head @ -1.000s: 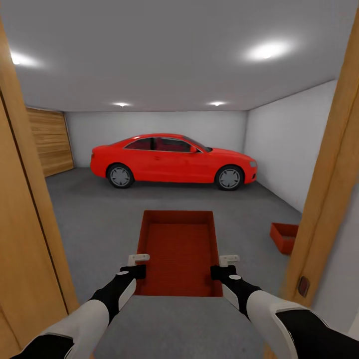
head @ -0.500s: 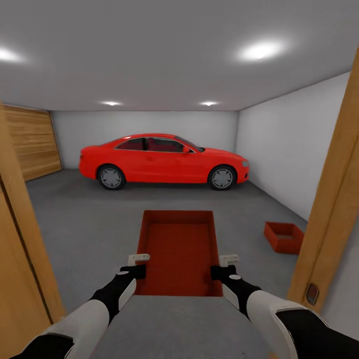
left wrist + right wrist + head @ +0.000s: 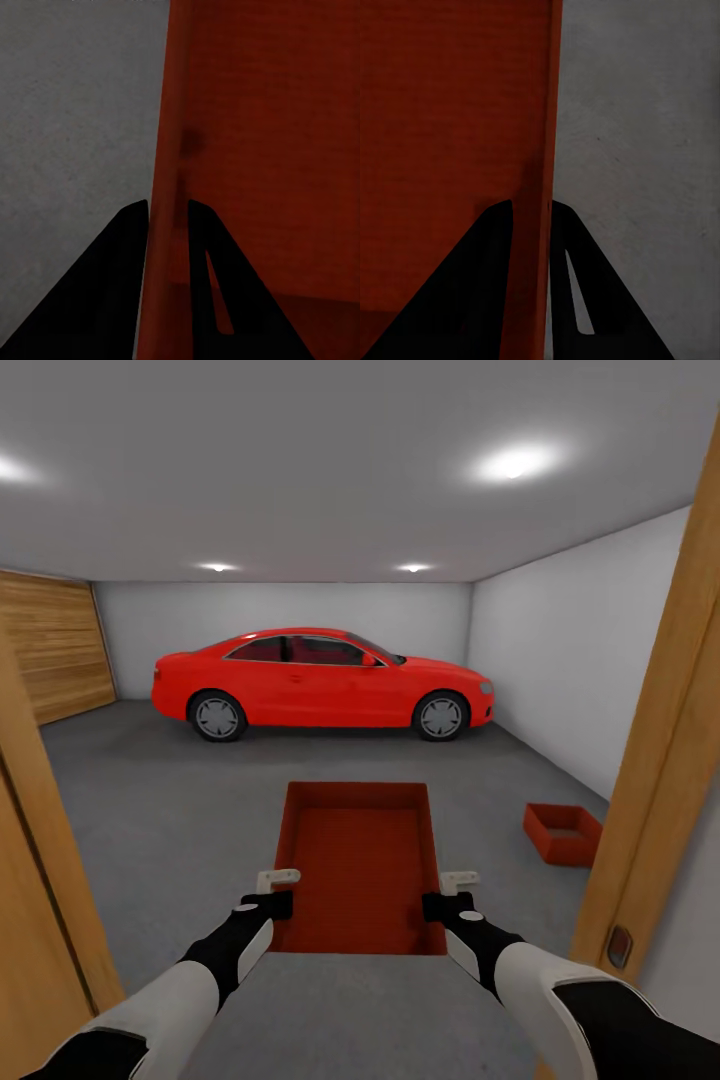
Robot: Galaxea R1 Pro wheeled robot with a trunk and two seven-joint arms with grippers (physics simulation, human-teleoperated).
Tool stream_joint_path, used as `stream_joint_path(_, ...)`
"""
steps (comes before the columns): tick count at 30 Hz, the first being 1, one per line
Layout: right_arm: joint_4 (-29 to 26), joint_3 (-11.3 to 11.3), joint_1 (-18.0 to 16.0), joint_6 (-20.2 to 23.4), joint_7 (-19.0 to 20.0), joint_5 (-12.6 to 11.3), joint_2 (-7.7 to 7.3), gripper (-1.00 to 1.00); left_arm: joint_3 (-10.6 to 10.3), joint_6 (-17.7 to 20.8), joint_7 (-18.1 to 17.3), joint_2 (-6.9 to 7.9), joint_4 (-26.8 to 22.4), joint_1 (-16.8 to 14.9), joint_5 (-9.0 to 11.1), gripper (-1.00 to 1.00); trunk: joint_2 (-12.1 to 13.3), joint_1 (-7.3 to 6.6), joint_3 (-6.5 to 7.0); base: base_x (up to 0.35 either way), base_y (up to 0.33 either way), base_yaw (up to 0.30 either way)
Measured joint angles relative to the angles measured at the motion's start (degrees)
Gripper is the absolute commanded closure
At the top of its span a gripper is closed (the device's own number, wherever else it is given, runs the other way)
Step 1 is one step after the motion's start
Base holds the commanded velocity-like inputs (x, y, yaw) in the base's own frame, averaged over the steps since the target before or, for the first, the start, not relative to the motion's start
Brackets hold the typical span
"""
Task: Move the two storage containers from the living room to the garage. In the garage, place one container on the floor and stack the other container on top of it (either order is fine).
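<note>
Seen through a doorway, wooden door frame at the right edge and lower left of the head view. At lower centre: an orange-red rectangular open-topped storage container, held level above the dark grey rough concrete-like floor, long axis pointing away towards the back of the room.

Left gripper clamped on the container's left wall near its near end; in the left wrist view the gripper with one black finger outside the wall over grey floor and the other inside, wall of the container pinched between them. Right gripper clamped likewise on the right wall; in the right wrist view the gripper with one dark finger inside the box and the other outside, thin orange-red wall between, grey floor beyond.

A second orange-red open-topped storage container resting on the floor at mid right of the frame, close to the pale grey right wall and well apart from the carried one.

Further back, centre of the frame: a glossy red coupe car parked side-on before the pale back wall. At the left edge, a wide door of horizontal wooden planks. Across the upper part, a grey ceiling with round recessed lights.
</note>
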Motion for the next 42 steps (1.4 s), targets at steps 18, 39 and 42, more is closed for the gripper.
stream_joint_path(18, 0.0, 0.0, 0.0, 0.0, 0.0, 0.0, 0.0, 1.0, 0.0, 0.0, 0.0, 0.0, 0.0, 0.0, 0.0, 1.0, 0.0, -0.03, 0.0, 0.289, 0.0, 0.0)
stream_joint_path(39, 0.0, -0.1, 0.0, 0.0, 0.0, 0.0, -0.01, 1.0, -0.1, 0.1, 0.1, -0.01, -0.1, 0.0, 0.0, 1.0, 0.0, -0.03, 0.0, 0.32, 0.0, 0.0)
stream_joint_path(42, 0.0, 0.0, 0.0, 0.0, 0.0, 0.0, -0.01, 1.0, 0.0, 0.1, 0.0, 0.0, -0.1, 0.0, 0.0, 1.0, 0.0, -0.03, 0.0, 0.32, 0.0, 0.0)
